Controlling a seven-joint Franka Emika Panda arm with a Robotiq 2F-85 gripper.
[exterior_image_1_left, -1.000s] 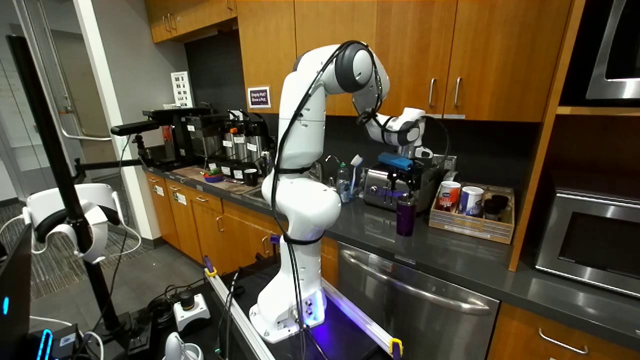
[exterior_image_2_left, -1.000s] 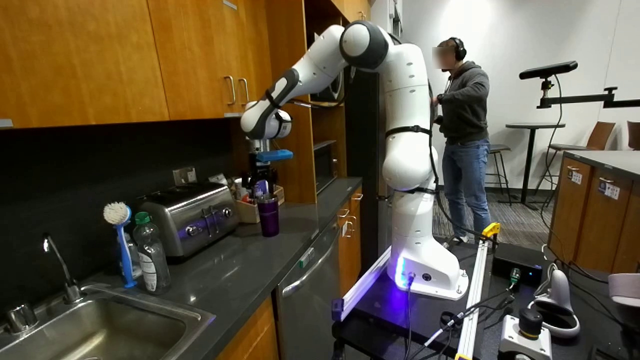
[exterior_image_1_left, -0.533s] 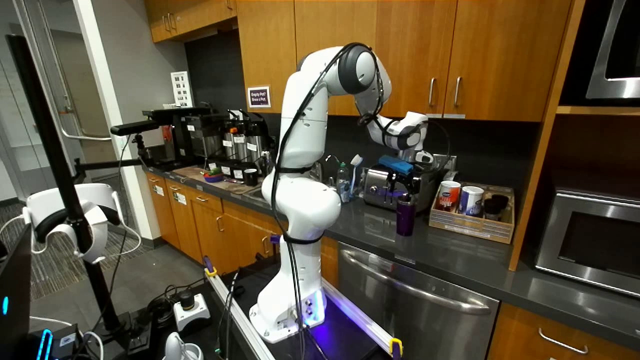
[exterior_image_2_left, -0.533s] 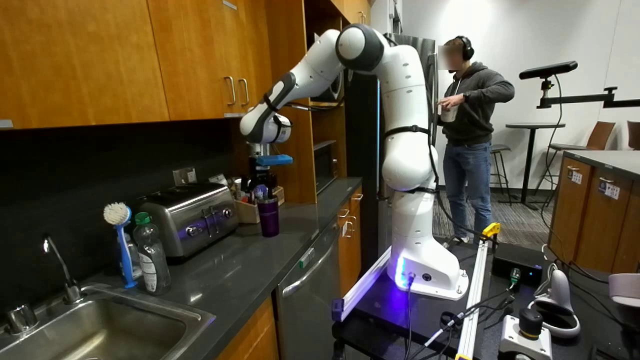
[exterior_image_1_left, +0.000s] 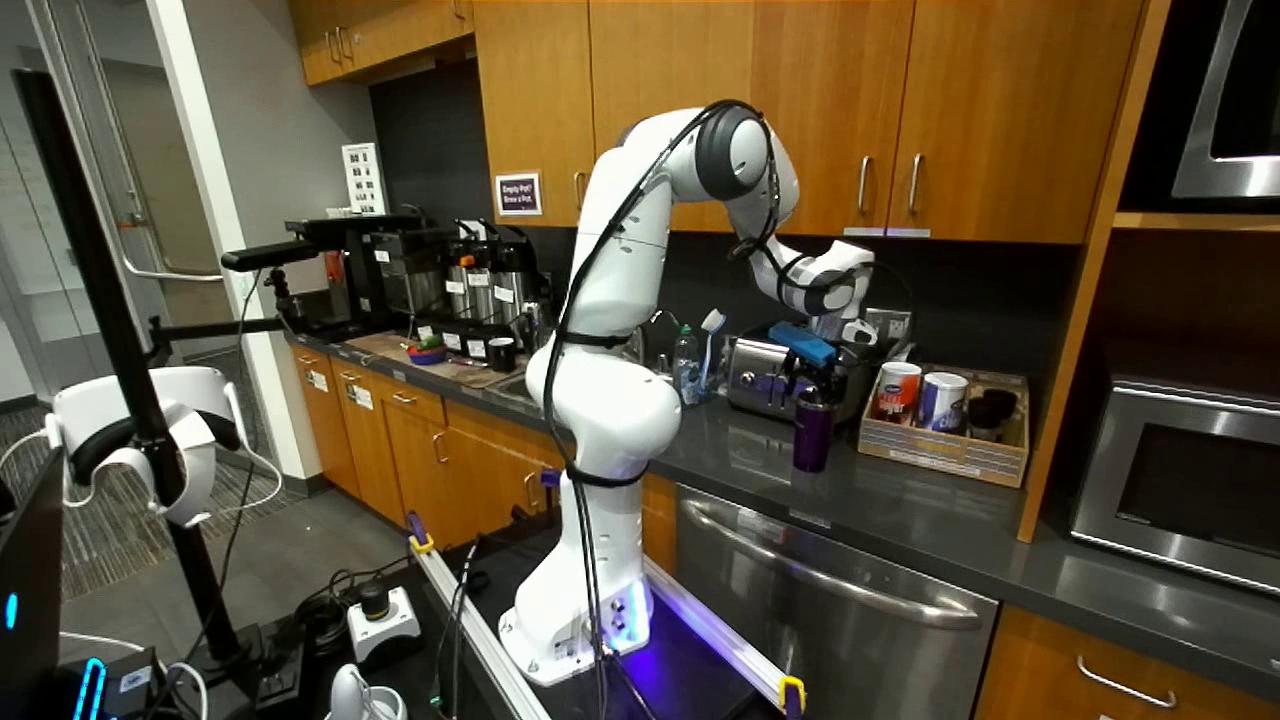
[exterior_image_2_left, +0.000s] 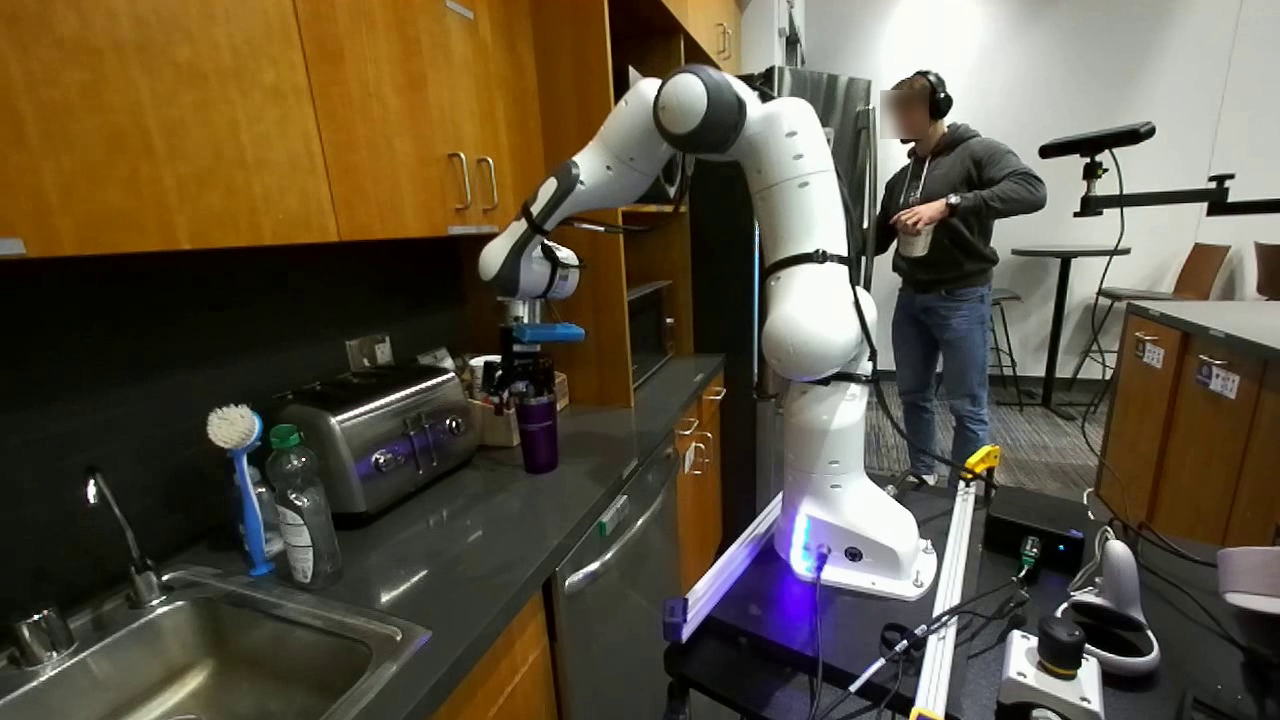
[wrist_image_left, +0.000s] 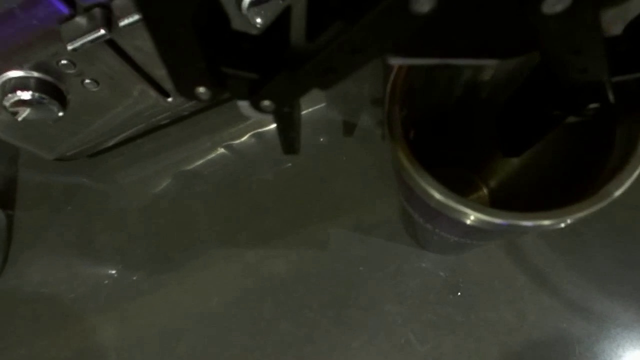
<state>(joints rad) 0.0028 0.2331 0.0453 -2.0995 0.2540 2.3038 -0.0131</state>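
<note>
— Which way does the purple tumbler (exterior_image_2_left: 538, 437) lie from the gripper (wrist_image_left: 400, 149)?

— Just below it in both exterior views. It stands upright on the dark counter (exterior_image_2_left: 450, 540), long axis vertical; in the wrist view its open mouth takes up the upper right of the frame.

— Anything in the grasp?

— No, the jaws are spread with nothing clamped. In the wrist view one finger (wrist_image_left: 289, 130) hangs left of the rim, outside it, and the other finger (wrist_image_left: 527, 127) overlaps the mouth (whether it dips inside or sits above, I can't tell).

— Which arm is nearer?

— There is only one robot arm (exterior_image_2_left: 805, 225).

— And the counts?

— One tumbler. One toaster (exterior_image_2_left: 370, 425), left of it in an exterior view. One shallow box (exterior_image_1_left: 940, 462), right of it in an exterior view, with two canisters, a red-and-white canister (exterior_image_1_left: 896, 392) and a blue-and-white canister (exterior_image_1_left: 942, 402), plus dark items too jumbled to count. One dish brush (exterior_image_2_left: 250, 495) and one green-capped bottle (exterior_image_2_left: 303, 512), lower left in an exterior view.
</note>
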